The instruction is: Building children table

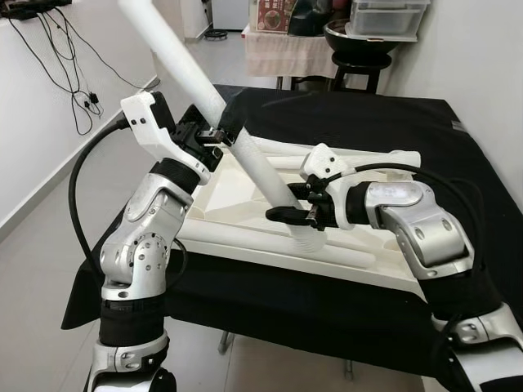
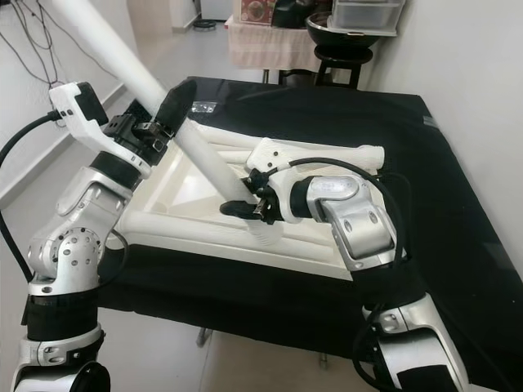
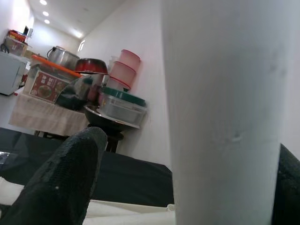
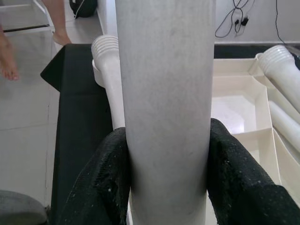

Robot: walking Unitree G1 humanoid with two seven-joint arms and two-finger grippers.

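On the black-draped surface (image 1: 392, 131), the upturned cream plastic tabletop (image 1: 237, 192) carries loose white legs (image 1: 372, 159) while both tools are at one long slanted white tube leg (image 1: 245, 147), the right tool (image 1: 298, 214) clamped near its base, the left tool (image 1: 214, 135) open around it higher.

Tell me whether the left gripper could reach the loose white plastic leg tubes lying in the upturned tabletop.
Probably not yet: the left gripper is open around the raised white leg tube, which the right gripper holds. The loose tubes lie just beneath.
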